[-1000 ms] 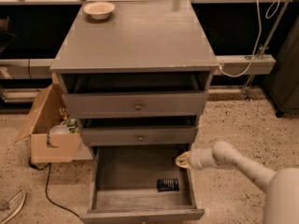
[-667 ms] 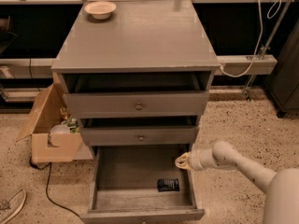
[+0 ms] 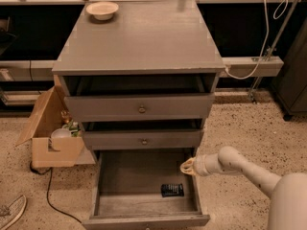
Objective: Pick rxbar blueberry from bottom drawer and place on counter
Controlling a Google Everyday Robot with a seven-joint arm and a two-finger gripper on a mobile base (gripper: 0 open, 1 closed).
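Gripper [image 3: 188, 167] over right edge, bottom drawer [image 3: 129, 182]

Cabinet [image 3: 210, 83] sits mid-scene w/ the counter [image 3: 144, 42] on top, and a bowl [image 3: 102, 9] on the counter's far left corner. 3 drawers stacked below: top drawer [image 3: 139, 107], middle drawer [image 3: 143, 139] under it, bottom drawer [image 3: 129, 176] lowest & sticking out furthest toward the near side. The rxbar blueberry [image 3: 172, 189] lies on the bottom drawer's floor, near-right part, apart from the walls. The gripper [image 3: 187, 167] is by that drawer's right wall, a bit farther back than the bar & apart from it; its arm [image 3: 249, 171] runs off to the near right. Cardboard box [image 3: 53, 150] on the floor just left of the cabinet, w/ stuff inside. Cable [image 3: 53, 200] on the floor near-left, shoe [image 3: 12, 212] at the near left edge.
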